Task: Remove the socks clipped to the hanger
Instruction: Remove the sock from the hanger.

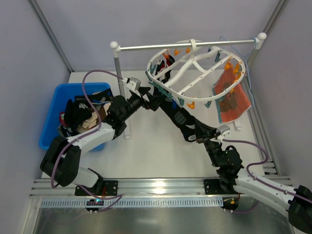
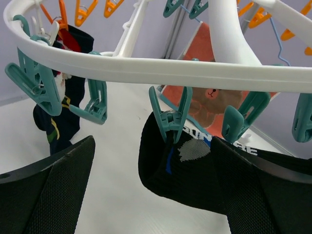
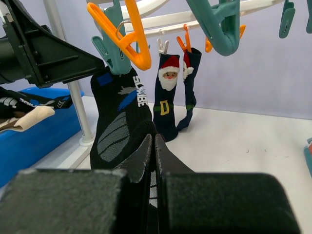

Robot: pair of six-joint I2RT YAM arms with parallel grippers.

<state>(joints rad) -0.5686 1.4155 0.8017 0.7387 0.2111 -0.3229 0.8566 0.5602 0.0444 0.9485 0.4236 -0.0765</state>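
The white oval hanger [image 1: 195, 73] hangs from the rail with orange and teal clips around its rim. A black sock [image 3: 119, 122] with grey and blue marks hangs from a teal clip [image 2: 169, 114] on its near left side. My right gripper [image 3: 155, 139] is shut on the sock's lower end, pulling it taut toward the front [image 1: 192, 132]. The left gripper [image 2: 156, 185] is open, its fingers [image 2: 48, 190] on either side of the sock's clipped top [image 1: 152, 101]. A pair of navy Santa socks [image 3: 168, 97] hangs from clips further back.
A blue bin [image 1: 58, 105] at the left holds several loose socks. The white-and-grey rail stand [image 1: 187, 46] carries the hanger. An orange-red printed cloth [image 1: 231, 97] hangs on a thin blue wire hanger at the right. Grey walls close in both sides.
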